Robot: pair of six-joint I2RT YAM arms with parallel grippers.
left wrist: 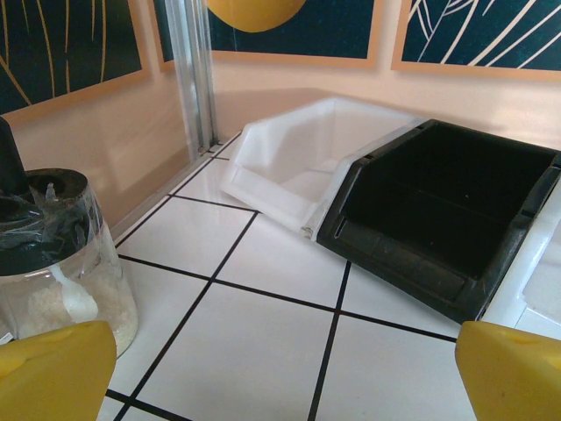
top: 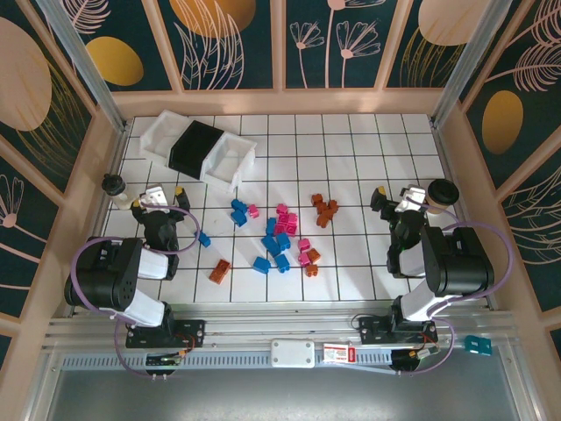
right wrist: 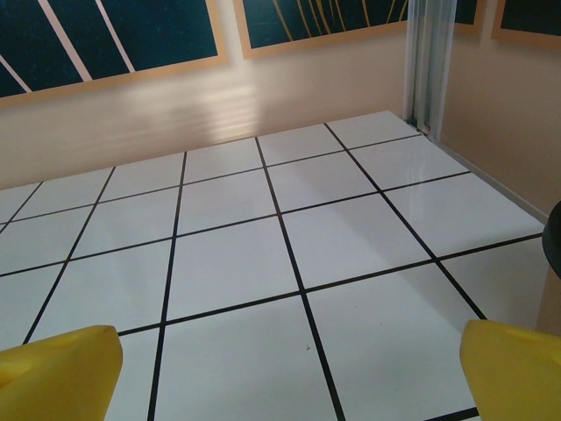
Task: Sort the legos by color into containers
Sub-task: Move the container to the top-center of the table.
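Note:
Several legos lie loose in the middle of the tiled table: blue ones (top: 272, 246), pink ones (top: 286, 219) and orange-brown ones (top: 324, 210), with one orange-brown brick (top: 219, 271) nearer the front. The containers stand at the far left: a white bin (top: 160, 136), a black bin (top: 195, 147) and a second white bin (top: 231, 159). My left gripper (top: 158, 196) is open over bare tiles, left of the bricks. From its wrist I see the black bin (left wrist: 438, 206) and a white bin (left wrist: 302, 158) ahead of the left gripper (left wrist: 282, 375). My right gripper (top: 401, 193), (right wrist: 285, 373) is open over bare tiles, right of the bricks.
A clear jar with a dark lid (top: 114, 186), (left wrist: 61, 263) stands by the left wall, close to my left fingers. A paper cup with a dark lid (top: 441, 195) stands beside my right gripper. Wooden walls fence the table on three sides.

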